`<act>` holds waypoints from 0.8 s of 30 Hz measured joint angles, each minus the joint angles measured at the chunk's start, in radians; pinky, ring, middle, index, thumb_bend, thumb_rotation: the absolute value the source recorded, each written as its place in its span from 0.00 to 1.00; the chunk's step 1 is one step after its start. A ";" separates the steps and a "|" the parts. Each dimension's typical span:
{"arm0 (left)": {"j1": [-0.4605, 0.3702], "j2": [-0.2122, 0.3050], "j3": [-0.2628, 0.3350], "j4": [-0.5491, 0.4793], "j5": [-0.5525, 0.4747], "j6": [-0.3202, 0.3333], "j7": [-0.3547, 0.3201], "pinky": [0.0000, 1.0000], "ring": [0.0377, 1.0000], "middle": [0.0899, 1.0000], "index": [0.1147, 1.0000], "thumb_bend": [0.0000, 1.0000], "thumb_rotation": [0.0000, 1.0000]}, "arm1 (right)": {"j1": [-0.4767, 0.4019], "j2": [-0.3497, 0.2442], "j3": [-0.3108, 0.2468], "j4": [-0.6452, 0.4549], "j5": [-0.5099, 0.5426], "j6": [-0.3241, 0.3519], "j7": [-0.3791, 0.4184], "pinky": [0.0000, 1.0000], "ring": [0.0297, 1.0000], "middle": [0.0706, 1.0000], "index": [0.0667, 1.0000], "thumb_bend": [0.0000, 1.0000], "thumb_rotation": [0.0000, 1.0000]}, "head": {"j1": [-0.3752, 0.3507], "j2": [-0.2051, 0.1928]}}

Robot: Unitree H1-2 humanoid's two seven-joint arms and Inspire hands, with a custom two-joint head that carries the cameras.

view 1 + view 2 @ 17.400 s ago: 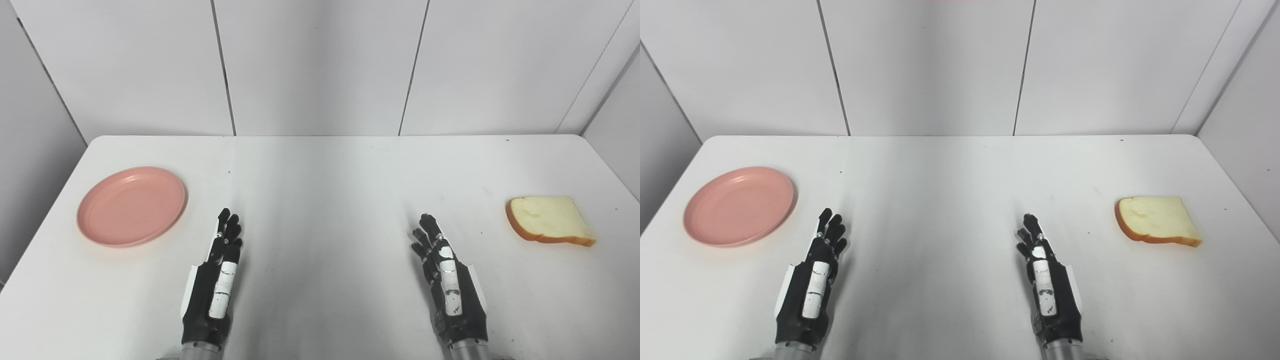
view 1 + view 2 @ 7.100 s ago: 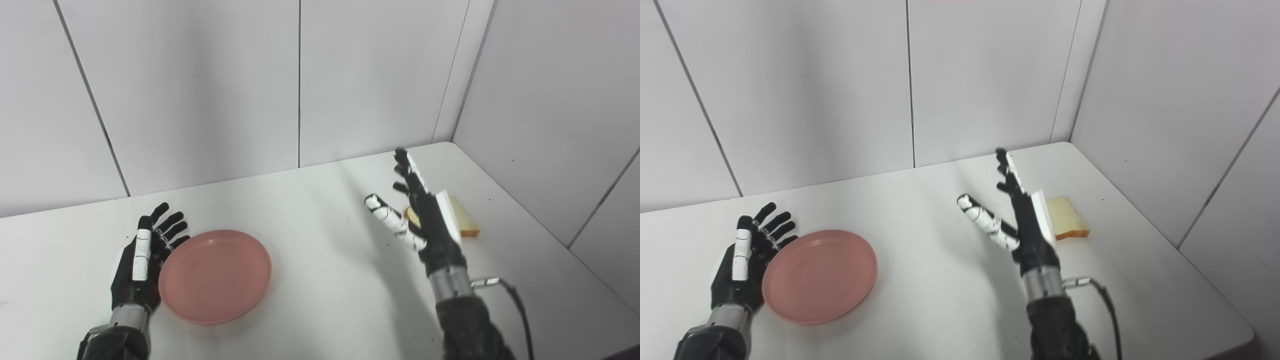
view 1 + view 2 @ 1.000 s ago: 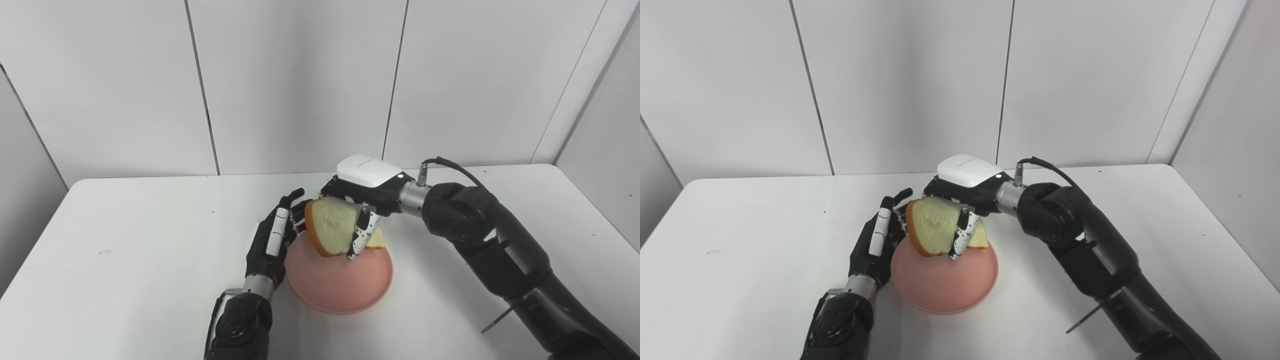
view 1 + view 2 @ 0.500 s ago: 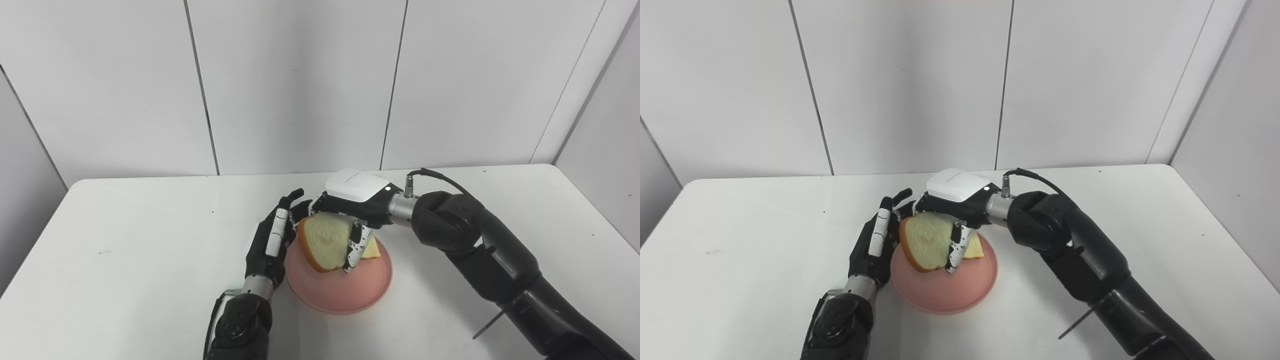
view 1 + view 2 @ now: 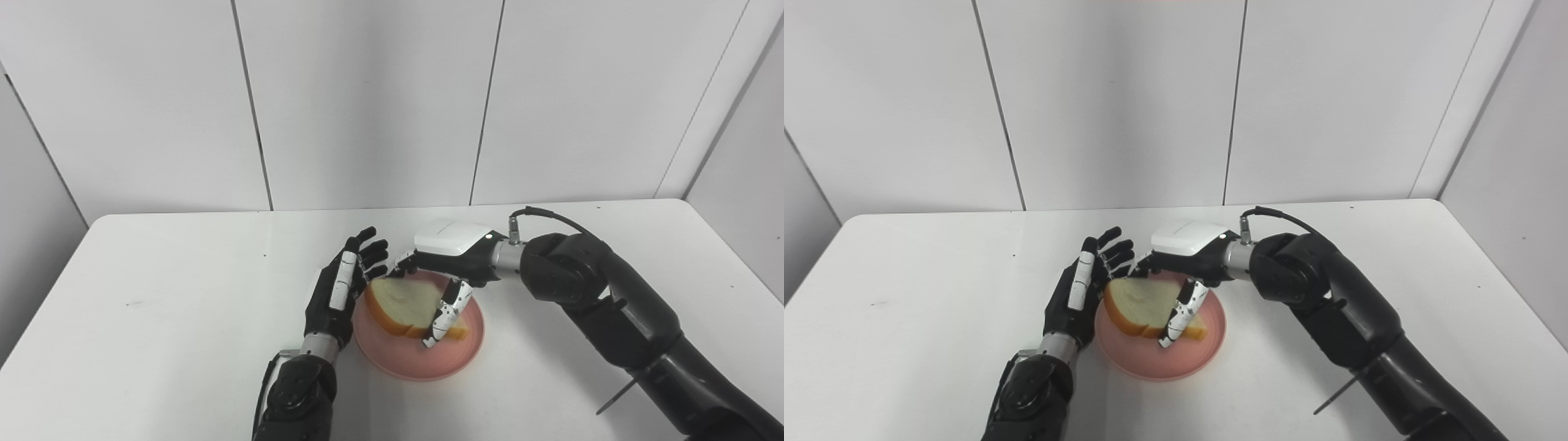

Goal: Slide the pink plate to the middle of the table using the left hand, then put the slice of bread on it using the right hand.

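The pink plate (image 5: pixel 422 361) is sitting near the middle of the white table (image 5: pixel 153 318), and the slice of bread (image 5: pixel 407 307) is lying on it, crust edge toward the near rim of the plate. The right hand (image 5: pixel 450 263) is hovering over the far side of the plate, palm down. Its fingers are spreading apart, and its thumb (image 5: pixel 446 312) is pointing down in front of the bread. From here it is hard to tell whether the thumb tip is touching the bread or just clearing it, but the hand is not gripping the slice. The left hand (image 5: pixel 343 291) is standing on edge just beside the left rim of the plate, fingers straight and slightly apart, holding nothing; its fingertips are reaching past the plate's far left edge.
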 measured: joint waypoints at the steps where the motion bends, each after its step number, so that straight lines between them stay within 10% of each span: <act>1: 0.000 0.000 0.000 0.000 0.000 0.000 -0.003 0.79 0.80 0.76 0.76 0.84 0.84 | 0.000 0.000 0.000 0.000 0.000 0.004 0.007 0.74 0.83 0.84 0.79 1.00 0.57 | 0.000 0.000; 7: 0.001 0.000 0.000 -0.001 0.000 0.000 -0.004 0.78 0.80 0.75 0.76 0.83 0.85 | 0.000 0.000 0.000 -0.005 0.000 0.026 0.020 0.94 0.93 0.93 0.86 1.00 0.53 | -0.003 0.003; 24: 0.008 0.001 0.000 -0.002 0.001 0.000 -0.016 0.77 0.79 0.75 0.76 0.82 0.85 | 0.007 -0.005 -0.003 -0.032 0.002 0.011 -0.018 0.94 0.90 0.88 0.83 1.00 0.53 | -0.009 0.006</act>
